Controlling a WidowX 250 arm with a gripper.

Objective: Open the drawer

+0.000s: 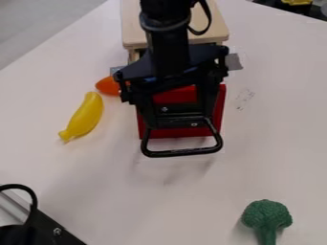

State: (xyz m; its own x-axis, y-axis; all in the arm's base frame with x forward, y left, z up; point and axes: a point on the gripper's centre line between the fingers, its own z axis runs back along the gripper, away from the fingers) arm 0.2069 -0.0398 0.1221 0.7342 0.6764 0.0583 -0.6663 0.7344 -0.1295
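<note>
The black gripper (180,112) hangs from the top over the red drawer (216,117), its two fingers spread apart and open. The red drawer juts out from under the light wooden cabinet (214,31) at the top centre, and the gripper covers much of it. A black loop handle (183,153) shows at the drawer's near end, just below the fingers. Whether the fingers touch the handle or drawer, I cannot tell.
A yellow banana (85,117) and an orange object (108,86) lie left of the drawer. Green toy broccoli (266,216) is at the lower right. Black-and-metal equipment (48,227) fills the lower left corner.
</note>
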